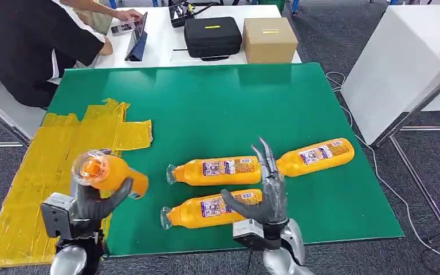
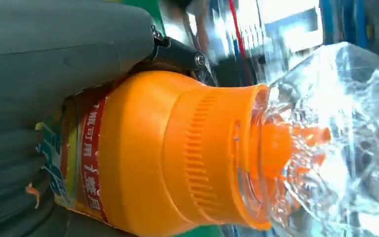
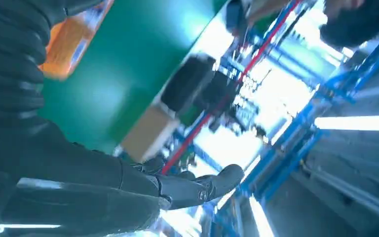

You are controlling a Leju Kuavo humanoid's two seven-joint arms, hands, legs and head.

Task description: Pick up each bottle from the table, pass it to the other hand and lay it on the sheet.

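The bottles (image 1: 215, 170) are glossy orange plastic with paper-like printed labels; the one in the left wrist view has a ribbed neck and clear cap (image 2: 325, 143). The table (image 1: 217, 103) looks matt green. The yellow sheet (image 1: 57, 154) is crinkled and shiny. The box (image 1: 269, 39) is plain cardboard.

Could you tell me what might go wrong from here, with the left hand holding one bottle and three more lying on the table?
1. The left hand grips the held bottle around its body with the clear cap end toward the camera; it might slip or tilt when lowered onto the yellow sheet.
2. The open right hand hovers over the nearest bottle and could knock it, rolling it toward the green mat edge.
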